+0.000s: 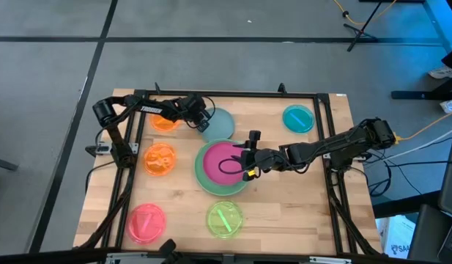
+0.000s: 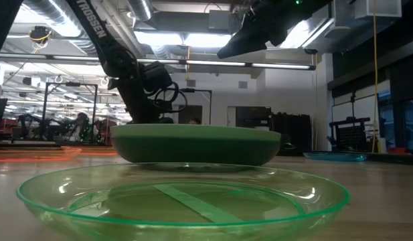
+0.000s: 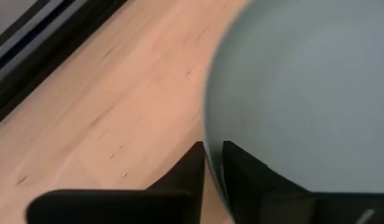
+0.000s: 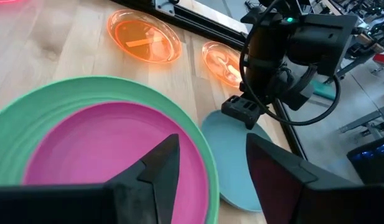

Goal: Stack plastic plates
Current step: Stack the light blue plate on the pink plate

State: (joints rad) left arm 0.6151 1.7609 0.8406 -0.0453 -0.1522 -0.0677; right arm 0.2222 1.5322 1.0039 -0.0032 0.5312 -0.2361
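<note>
1. The left gripper [image 1: 204, 123] reaches from the far-left side of the desk [image 1: 284, 213] to the pale blue plate [image 1: 220, 125], its fingers [image 3: 190, 177] pinching that plate's rim between them.
2. The pale blue plate lies flat on the desk, just beyond the large green stack, its near edge tucked at the stack's rim.
3. The magenta plate [image 1: 223, 159] sits nested inside the light green plate [image 1: 204, 178] at the middle of the desk; in the low view a dark green plate [image 2: 193, 144] shows as the bottom of this stack.
4. The right gripper [image 1: 249, 163] hovers over the magenta plate's right edge, fingers [image 4: 155, 169] spread and holding nothing.
5. Two orange plates [image 1: 160, 158] lie at the left side, one behind the other.
6. The pink plate [image 1: 146, 222] rests at the near-left corner, the lime plate [image 1: 224, 218] beside it at the near edge, and the teal plate [image 1: 298, 118] at the far right.
</note>
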